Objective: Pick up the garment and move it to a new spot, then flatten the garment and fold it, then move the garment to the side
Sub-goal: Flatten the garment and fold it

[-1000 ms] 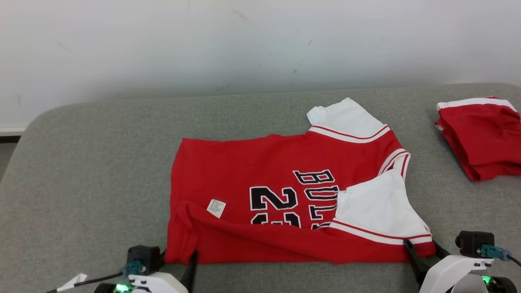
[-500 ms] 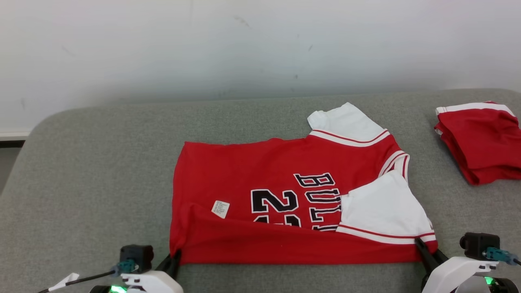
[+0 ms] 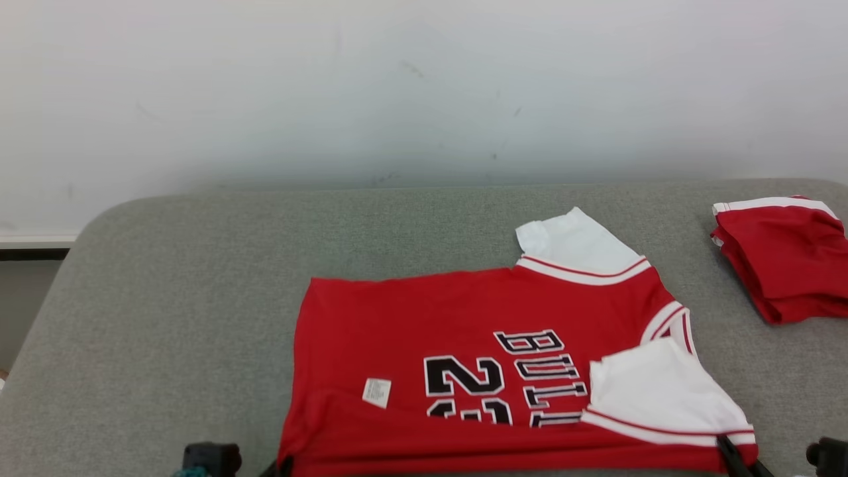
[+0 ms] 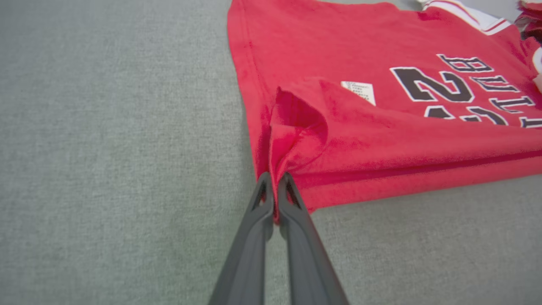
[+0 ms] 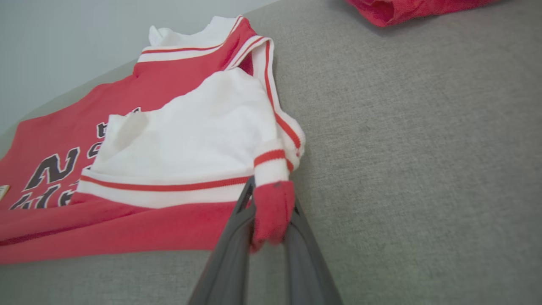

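Gripping a red jersey (image 3: 464, 331) by its two near corners, spread on the grey bench (image 3: 165, 298) close to the front edge and right of the middle. On the left pincer (image 4: 276, 180): pressed together on the hem corner, with a thin fold of red cloth nipped between the dark fingers (image 4: 254, 237) and puckered into a small hollow just past the tips. On the right pincer (image 5: 273, 199): pinching the shoulder corner towards the bench's front right, with a red wad wedged between its fingers and hanging a little below them, kept apart by that cloth alone. Laid sideways, hem to the bench's left and neck to its right. Doubled over along the near edge, in a long low fold from one pincer to the other. One sleeve (image 3: 576, 245), white, pointing at the back edge; the other sleeve (image 3: 656, 391) turned in over the chest, covering the end of the black lettering (image 3: 503, 377). A small white label (image 3: 376, 392) on the red, left of the digits. Near the right edge, well apart from the jersey, a second garment (image 3: 782, 265), red, folded, with a white band. Beyond the back edge, a pale wall (image 3: 397, 86).
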Robot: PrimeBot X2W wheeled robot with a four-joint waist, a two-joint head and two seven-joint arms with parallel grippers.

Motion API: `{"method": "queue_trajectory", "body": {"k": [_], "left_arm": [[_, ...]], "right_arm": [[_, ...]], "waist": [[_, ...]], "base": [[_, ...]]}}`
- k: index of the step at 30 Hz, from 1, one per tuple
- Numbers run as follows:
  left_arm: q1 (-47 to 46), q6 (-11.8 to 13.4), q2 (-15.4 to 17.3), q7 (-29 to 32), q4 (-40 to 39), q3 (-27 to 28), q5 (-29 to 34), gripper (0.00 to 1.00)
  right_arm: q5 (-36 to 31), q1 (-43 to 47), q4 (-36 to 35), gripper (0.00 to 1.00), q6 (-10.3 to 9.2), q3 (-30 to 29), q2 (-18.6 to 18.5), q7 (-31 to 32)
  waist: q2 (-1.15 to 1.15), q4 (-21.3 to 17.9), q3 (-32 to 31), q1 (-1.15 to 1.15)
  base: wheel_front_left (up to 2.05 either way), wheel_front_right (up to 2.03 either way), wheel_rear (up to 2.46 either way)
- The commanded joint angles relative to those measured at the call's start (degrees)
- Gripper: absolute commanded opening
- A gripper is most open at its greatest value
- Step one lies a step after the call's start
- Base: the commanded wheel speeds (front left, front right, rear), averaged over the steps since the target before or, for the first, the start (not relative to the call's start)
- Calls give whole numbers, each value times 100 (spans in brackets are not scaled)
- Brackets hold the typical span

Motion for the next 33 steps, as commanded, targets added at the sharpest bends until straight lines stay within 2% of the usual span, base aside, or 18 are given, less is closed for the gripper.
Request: {"method": "queue_trajectory", "body": {"k": [1,9,10,11,12,13,14,18,24,30,33], "left_arm": [[168,103,141,79,-92,57,-100,0],[785,453,407,459,-895,53,-201,0],[826,466,413,492,-934,41,-215,7],[857,481,404,530,-962,24,-242,19],[877,487,386,562,-980,9,-266,48],[879,490,369,582,-987,-14,-272,100],[874,476,349,597,-993,-31,-280,100],[818,461,314,599,-1019,-37,-303,100],[701,562,463,412,-1168,121,-185,100],[295,670,553,252,-1396,267,64,100],[-69,619,515,251,-1434,266,126,100]], "right_arm": [[23,199,-104,0,-26,-145,-131,80],[-227,1105,-970,0,-26,-759,72,947],[-290,1177,-1061,0,-26,-810,128,1039],[-337,1229,-1129,5,-26,-863,185,1117],[-385,1272,-1193,27,-26,-912,245,1192],[-447,1290,-1256,81,-26,-953,298,1251],[-510,1302,-1319,100,-26,-983,347,1301],[-683,1344,-1541,100,-20,-1103,515,1474],[-808,1275,-1924,100,-20,-1296,621,1519],[-1025,794,-2349,100,-20,-1185,597,1436],[-1030,307,-2369,100,-20,-996,567,1388]], "waist": [[0,10,-14,0],[0,-2,30,0],[0,-8,35,0],[0,-14,39,0],[0,-20,43,0],[0,-26,46,0],[0,-32,48,0],[0,-54,42,0],[0,-65,64,0],[0,-78,132,0],[0,-92,293,0]], "base": [[0,0,0],[0,0,0],[0,0,0],[0,0,0],[0,0,0],[0,0,0],[0,0,0],[0,0,0],[0,0,0],[0,0,0],[0,0,0]]}}
